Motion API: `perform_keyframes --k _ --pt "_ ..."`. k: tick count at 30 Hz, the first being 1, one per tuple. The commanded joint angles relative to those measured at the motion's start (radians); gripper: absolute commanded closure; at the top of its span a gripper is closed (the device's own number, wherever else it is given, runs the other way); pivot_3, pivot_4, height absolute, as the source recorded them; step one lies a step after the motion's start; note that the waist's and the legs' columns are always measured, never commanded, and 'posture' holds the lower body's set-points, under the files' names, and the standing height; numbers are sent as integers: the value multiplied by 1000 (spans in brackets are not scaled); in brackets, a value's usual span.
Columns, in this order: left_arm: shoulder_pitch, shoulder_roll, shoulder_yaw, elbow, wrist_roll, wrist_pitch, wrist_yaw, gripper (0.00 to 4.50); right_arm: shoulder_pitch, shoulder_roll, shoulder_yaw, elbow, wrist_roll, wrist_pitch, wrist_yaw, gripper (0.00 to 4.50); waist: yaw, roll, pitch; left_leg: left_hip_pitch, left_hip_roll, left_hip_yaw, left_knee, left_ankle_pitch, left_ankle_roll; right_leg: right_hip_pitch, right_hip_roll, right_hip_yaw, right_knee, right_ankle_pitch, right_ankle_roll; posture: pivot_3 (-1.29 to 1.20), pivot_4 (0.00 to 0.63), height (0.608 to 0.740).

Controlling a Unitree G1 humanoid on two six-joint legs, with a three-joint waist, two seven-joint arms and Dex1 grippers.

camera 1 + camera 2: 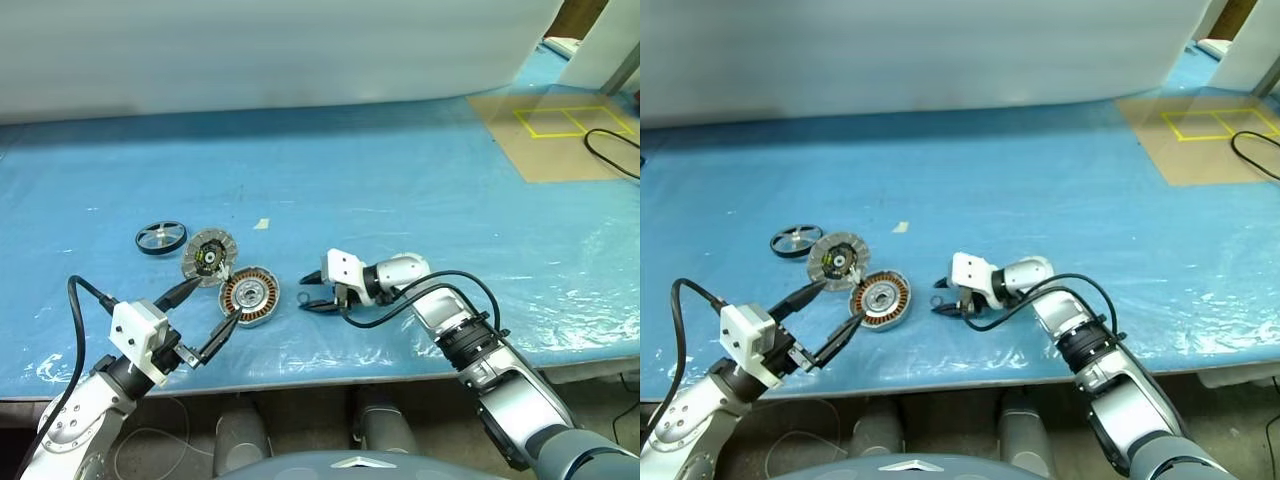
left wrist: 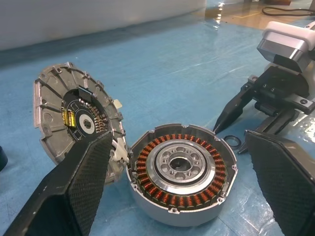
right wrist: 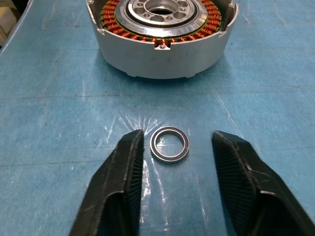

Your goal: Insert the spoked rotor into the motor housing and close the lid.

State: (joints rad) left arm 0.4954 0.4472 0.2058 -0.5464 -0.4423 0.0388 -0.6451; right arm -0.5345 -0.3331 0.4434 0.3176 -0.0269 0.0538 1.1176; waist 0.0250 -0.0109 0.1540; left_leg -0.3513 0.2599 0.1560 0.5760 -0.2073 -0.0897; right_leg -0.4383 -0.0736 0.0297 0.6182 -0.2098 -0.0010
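Head view: the round metal motor housing (image 1: 249, 296) with copper windings sits on the blue table (image 1: 400, 190); the grey segmented lid (image 1: 208, 257) leans against its far-left side, and the black-rimmed spoked rotor (image 1: 161, 237) lies beyond the lid. Left wrist view: the left gripper (image 2: 182, 162) is spread wide around the housing. Right wrist view: the right gripper (image 3: 177, 152) is parted, straddling a small metal ring (image 3: 169, 144) near the housing.

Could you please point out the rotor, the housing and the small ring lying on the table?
rotor (image 1: 161, 237): left eye view, on its silver hub.
housing (image 2: 181, 165): left wrist view, on its central hub.
ring (image 3: 170, 144): right wrist view, on its middle, between the right fingers.
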Motion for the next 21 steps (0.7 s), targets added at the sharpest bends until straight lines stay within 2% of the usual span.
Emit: perform_keyframes --k 1,16,19,21 --pt "12 -5 18 -32 2 -30 0 0 3 -20 -3 5 0 -3 20 2287 0 0 0 0 0 0 0 0 0 0 0 0 0 0 0 0 150 740" --pt "11 1 20 -25 1 -32 -5 0 25 -36 6 8 4 -6 35 2287 2 0 0 0 0 0 0 0 0 0 0 0 -1 0 0 0 150 740" --pt "9 1 19 -26 1 -31 -5 0 27 -34 7 10 2 -3 30 2909 2 0 0 0 0 0 0 0 0 0 0 0 -1 0 0 0 150 740" --pt "8 1 19 -27 2 -30 -4 0 23 -31 7 15 1 -2 28 3533 1 0 0 0 0 0 0 0 0 0 0 0 -1 0 0 0 150 740"
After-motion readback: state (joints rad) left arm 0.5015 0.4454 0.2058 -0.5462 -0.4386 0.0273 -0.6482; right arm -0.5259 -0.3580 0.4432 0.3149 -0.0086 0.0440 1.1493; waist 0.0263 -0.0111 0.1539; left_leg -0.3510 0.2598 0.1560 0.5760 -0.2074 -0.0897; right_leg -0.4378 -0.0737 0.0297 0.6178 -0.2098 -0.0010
